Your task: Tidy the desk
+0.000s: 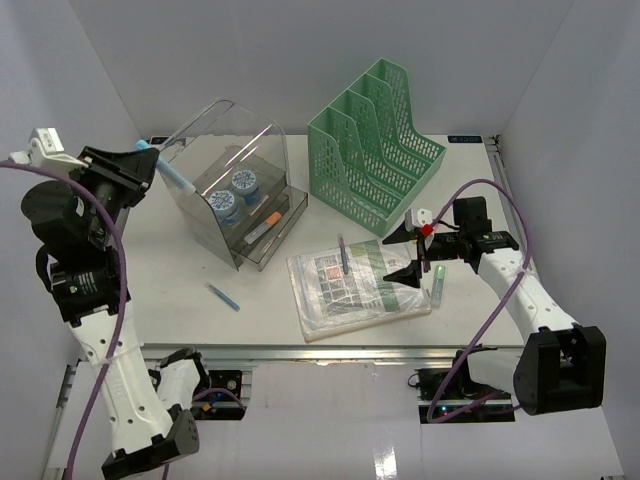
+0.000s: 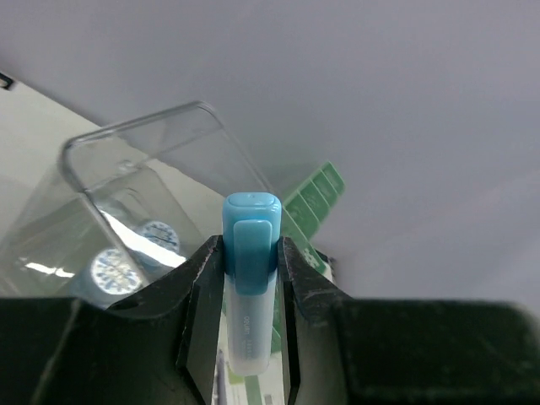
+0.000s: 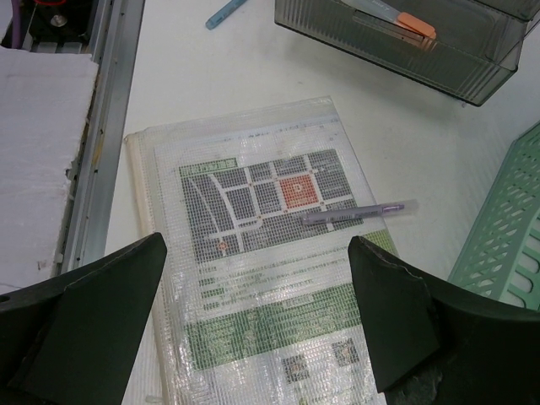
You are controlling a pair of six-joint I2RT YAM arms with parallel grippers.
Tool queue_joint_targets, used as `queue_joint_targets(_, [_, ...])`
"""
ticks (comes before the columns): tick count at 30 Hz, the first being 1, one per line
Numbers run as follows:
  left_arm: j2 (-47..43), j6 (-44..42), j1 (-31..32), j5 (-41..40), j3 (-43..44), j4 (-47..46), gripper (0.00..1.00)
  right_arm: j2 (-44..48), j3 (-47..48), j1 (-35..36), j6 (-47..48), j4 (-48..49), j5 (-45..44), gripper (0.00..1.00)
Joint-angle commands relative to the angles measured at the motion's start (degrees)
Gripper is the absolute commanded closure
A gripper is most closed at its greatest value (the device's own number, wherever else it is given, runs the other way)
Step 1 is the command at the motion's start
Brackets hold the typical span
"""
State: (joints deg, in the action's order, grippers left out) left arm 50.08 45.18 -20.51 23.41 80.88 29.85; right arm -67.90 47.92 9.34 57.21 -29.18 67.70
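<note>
While the left gripper (image 2: 251,257) hangs raised over the far-left part of the desk (image 1: 170,275), its fingers are clenched on a blue highlighter (image 2: 251,287), whose pale end points toward the clear organizer box (image 1: 225,150).

The desk is the white rectangular top filling the middle of the overhead view. Its long axis runs left to right. A metal rail (image 1: 330,352) lines its near edge (the arm bases sit just below that rail), and its far edge meets the white back wall.

The organizer box stands on the far-left half, with two round blue-and-white containers (image 1: 235,190) inside it and an orange-tipped marker (image 1: 270,220) in its lower tray. Just right of it, on the far side, stands a green file rack (image 1: 375,140), its slots set diagonally to the desk's edges.

Near the middle a mesh document pouch (image 1: 360,295) lies flat, close to the near edge, and a purple pen (image 3: 354,215) rests on top of it. A blue pen (image 1: 224,296) lies on bare desk to the near left, apart from the box.

The right gripper (image 3: 257,245) hovers low over the pouch's right side, its jaws spread wide and grasping nothing. A green highlighter (image 1: 438,282) lies on the desk just right of the pouch, its length running near to far.
</note>
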Motion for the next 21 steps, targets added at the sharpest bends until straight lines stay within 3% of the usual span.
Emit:
queue_joint_targets(1, [4.8, -0.78, 3.53, 10.41, 3.77, 0.65, 1.0, -0.99, 0.95, -0.29, 0.27, -0.87, 0.96, 0.05])
queue_joint_targets(4, [7.74, -3.25, 8.37, 10.88, 4.33, 0.74, 1.0, -1.64, 1.13, -0.29, 0.16, -0.79, 0.36, 0.05])
queue_joint_targets(6, [9.57, -5.63, 16.83, 7.65, 3.96, 0.76, 1.0, -1.89, 1.21, -0.29, 0.01, -0.76, -0.18, 0.05])
queue_joint_targets(9, [14.58, -9.93, 31.15, -5.68, 5.53, 1.41, 1.0, -2.4, 1.21, -0.37, -0.16, -0.61, -0.63, 0.05])
queue_joint_targets(11, [19.11, -13.66, 44.11, -14.19, 9.12, 5.88, 1.0, -2.68, 1.28, -0.59, -0.16, -0.59, -1.4, 0.05])
queue_joint_targets(12, [21.48, -16.02, 47.19, -17.96, 11.92, 7.82, 1.0, -2.73, 1.13, -0.83, -0.06, -0.45, -1.83, 0.05])
queue_joint_targets(16, [31.14, -22.65, 56.26, -32.9, 16.68, 14.8, 1.0, -3.39, 0.86, -2.5, 0.1, -0.35, -2.22, 0.05])
queue_joint_targets(21, [38.61, -29.79, 63.47, -52.16, 15.36, 17.24, 1.0, -3.92, 0.94, -3.37, 0.29, -0.53, -2.13, 0.05])
